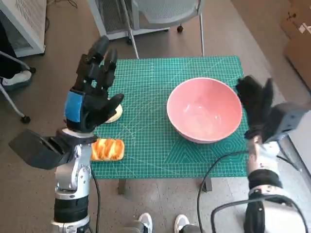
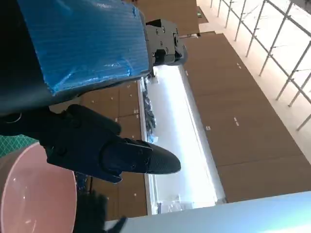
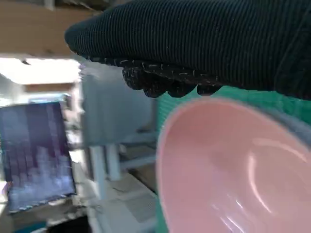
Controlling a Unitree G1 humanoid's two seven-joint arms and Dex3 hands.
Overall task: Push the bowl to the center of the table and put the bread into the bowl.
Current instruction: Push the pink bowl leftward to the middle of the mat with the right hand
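- Head view: the pink bowl (image 1: 204,109) sits on the green worktop (image 1: 146,82), right of its middle. The right hand (image 1: 256,104) stands just beside the bowl's right rim, fingers spread and upright, holding nothing; actual contact cannot be judged. The left hand (image 1: 93,90) is raised left of the bowl, fingers apart and empty. The bread (image 1: 107,149) lies well left of the bowl, near the worktop's front-left edge; a pale thing under the left hand is too hidden to name.
- Left wrist view: left hand's fingers (image 2: 121,155) splayed well left of the bowl; nothing gripped.
- Right wrist view: the glove (image 3: 204,43) hangs close over the bowl (image 3: 233,170).
- Risk: a high push on the rim could tip or spin the bowl rather than slide it; overshooting could drive it into the bread.
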